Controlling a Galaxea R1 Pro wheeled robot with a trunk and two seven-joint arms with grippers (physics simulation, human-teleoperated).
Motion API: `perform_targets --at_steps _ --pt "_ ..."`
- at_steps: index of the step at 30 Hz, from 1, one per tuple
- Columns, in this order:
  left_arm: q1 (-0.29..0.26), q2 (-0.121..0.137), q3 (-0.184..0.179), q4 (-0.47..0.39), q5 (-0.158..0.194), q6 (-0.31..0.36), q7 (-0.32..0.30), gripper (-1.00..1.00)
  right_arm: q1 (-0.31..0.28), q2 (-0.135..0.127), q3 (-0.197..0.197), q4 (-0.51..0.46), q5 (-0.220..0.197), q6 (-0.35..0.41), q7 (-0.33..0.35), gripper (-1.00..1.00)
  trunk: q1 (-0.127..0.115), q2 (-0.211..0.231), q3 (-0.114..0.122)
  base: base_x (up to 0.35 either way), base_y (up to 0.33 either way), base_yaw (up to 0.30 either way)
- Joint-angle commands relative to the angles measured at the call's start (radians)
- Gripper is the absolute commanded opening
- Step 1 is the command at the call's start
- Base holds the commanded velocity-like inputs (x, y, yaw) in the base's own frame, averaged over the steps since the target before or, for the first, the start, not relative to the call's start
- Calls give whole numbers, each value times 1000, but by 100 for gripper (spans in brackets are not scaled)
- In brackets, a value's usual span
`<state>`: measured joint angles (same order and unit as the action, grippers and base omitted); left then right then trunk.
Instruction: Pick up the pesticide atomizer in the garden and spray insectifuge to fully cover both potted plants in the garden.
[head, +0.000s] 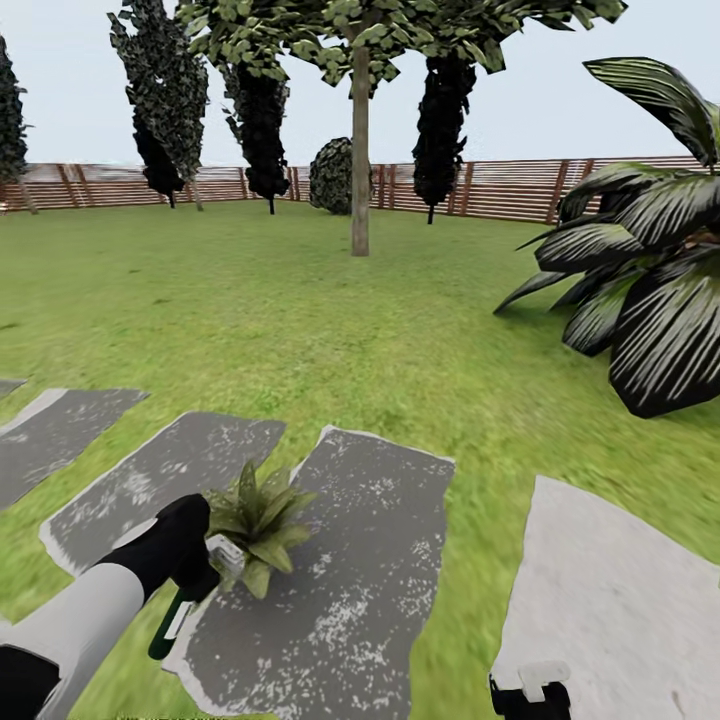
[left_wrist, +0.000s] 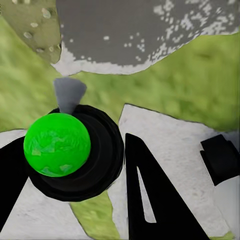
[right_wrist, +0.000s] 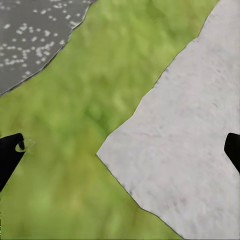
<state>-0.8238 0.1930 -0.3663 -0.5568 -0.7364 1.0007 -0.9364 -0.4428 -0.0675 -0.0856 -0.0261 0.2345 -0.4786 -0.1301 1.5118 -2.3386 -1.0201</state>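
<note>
A: Item one, the pesticide atomizer (head: 185, 600)?

B: Dark green bottle, white label strip, pale grey spray head (head: 226, 553). Held in the left gripper (head: 185, 565), whose jaws are clamped on the bottle. Bottle tilted, head just beside the potted plant (head: 258, 520), base angled away from it toward the robot. In the left wrist view the bottle's bright green round end (left_wrist: 57, 144) sits between the black fingers (left_wrist: 150, 195).

A: Item two, that potted plant?

B: Low rosette of pointed green leaves. Stands at the edge of a grey stepping stone (head: 340, 590); pot hidden under the leaves.

A: Item three, the right gripper (head: 530, 695)?

B: Well apart from the plant, low over a paler stone (head: 620, 600). Jaws apart; in the right wrist view both fingertips (right_wrist: 9, 155) sit at opposite edges with lawn and stone between.

A: Surroundings?

B: Green lawn (head: 300, 320) around the plant. Beyond it, a slim tree trunk (head: 360, 150), then a brown slatted fence (head: 500, 190). A big dark broad-leaved bush (head: 650, 290) well off to the plant's right.
</note>
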Motion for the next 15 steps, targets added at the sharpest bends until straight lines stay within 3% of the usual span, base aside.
perform_targets --at_steps 1,5,9,15 --pt "0 0 -6 -2 -11 1 -10 -100 -1 0 -8 1 11 -3 -3 100 0 0 -1 44 -36 275" --pt "5 -1 -6 -2 -11 1 -10 -100 -1 0 -8 1 11 -3 -3 100 0 0 -1 12 -10 223" --pt "7 -1 -5 -2 -11 0 -8 -100 -1 0 -8 1 11 -3 -3 100 0 0 -1 -2 -5 40" --pt "10 -1 -11 0 -12 0 -6 -100 -1 1 -8 1 11 -3 -3 100 0 0 -1 -163 -184 15"
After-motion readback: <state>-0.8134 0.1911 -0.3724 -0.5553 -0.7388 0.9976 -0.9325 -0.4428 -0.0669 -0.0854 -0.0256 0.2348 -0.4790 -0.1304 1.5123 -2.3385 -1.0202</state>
